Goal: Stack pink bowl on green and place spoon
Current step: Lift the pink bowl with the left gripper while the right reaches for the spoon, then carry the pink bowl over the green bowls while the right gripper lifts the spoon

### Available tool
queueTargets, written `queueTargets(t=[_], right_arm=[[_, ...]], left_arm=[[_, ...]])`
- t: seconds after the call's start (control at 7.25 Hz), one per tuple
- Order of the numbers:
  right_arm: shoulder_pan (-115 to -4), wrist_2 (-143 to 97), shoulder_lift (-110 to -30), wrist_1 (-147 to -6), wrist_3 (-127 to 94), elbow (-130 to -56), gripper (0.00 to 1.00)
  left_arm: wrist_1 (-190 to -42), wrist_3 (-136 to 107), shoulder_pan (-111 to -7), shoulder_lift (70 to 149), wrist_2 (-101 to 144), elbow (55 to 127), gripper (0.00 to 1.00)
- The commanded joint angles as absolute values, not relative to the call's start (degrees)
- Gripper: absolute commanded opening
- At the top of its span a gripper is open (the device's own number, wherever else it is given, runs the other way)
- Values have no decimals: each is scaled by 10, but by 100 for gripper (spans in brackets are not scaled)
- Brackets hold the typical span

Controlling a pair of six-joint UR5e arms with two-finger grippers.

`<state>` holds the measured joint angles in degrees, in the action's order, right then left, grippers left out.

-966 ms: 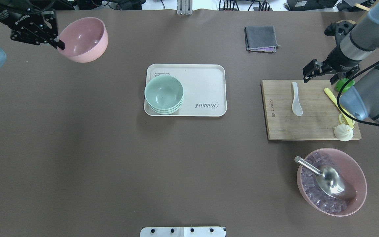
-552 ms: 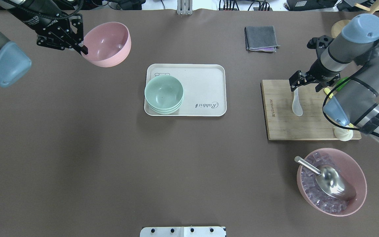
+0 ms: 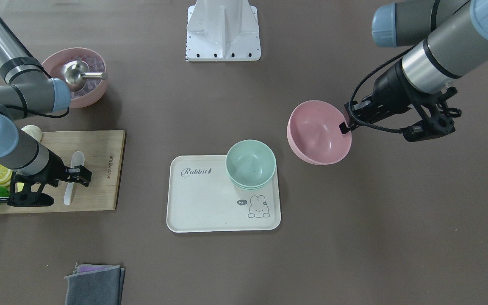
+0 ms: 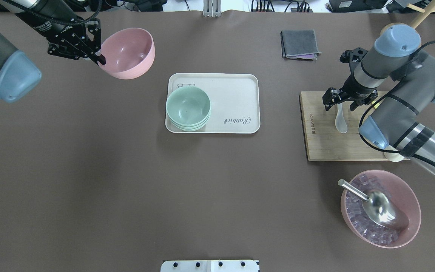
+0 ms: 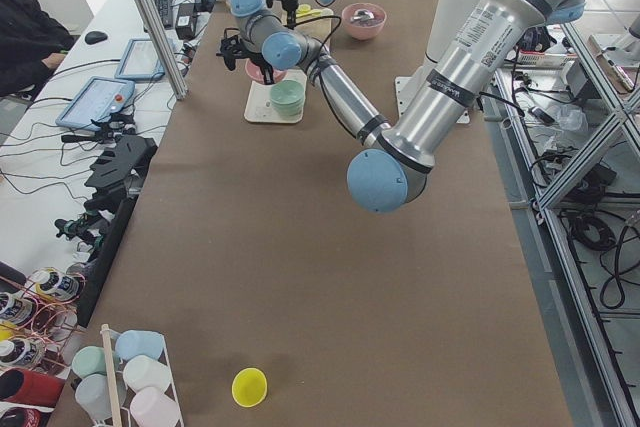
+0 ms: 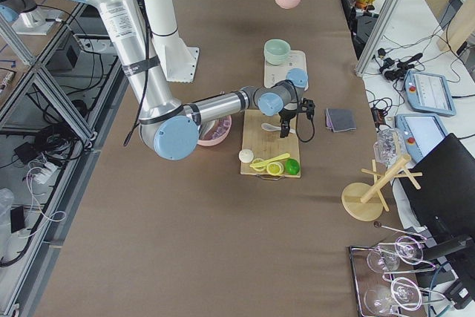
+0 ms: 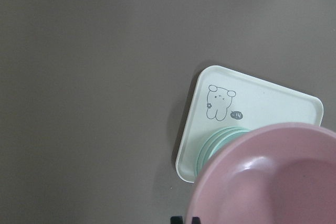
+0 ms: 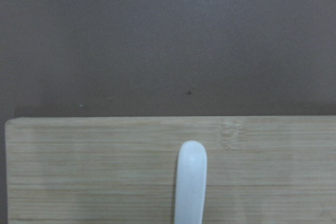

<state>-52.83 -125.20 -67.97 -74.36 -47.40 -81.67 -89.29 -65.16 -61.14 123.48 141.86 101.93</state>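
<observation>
- The left gripper's [image 4: 99, 59] fingers clamp the rim of the pink bowl [image 4: 128, 53], holding it tilted above the counter [image 4: 89, 170], to the far left of the tray [image 4: 236, 94].
- The green bowls [image 4: 188, 107] sit stacked at the tray's left end.
- The right gripper's [image 4: 341, 103] fingers stand open astride the handle of the spoon [image 4: 341, 121], which lies on the cutting board [image 4: 323, 139].

I get bright, even light from above on the matte desk [image 4: 89, 170]. Shadows stay soft and faint, with a thin one along the tray [image 4: 232, 90]. The steel scoop [image 4: 381, 209] throws a small glare. My right wrist view looks grainy and soft; the pink bowl [image 7: 273, 182] looms slightly unfocused in the left wrist view.
</observation>
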Motion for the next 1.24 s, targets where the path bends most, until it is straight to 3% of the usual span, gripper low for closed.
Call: queueTargets(t=[0.0, 0.28, 0.83, 1.1], right_arm=[[-528, -1256, -684, -743, -482, -822, 49], [-530, -1259, -686, -743, -482, -823, 4], [-564, -1291, -676, -751, -483, -844, 0], [-585, -1310, -664, -750, -484, -846, 0]], left_arm=[[-893, -651, -608, 1236, 1419, 1017, 0], [-893, -651, -608, 1236, 1419, 1015, 0], [-910, -656, -583, 1238, 1407, 1004, 0], [-994, -698, -538, 1253, 1370, 951, 0]])
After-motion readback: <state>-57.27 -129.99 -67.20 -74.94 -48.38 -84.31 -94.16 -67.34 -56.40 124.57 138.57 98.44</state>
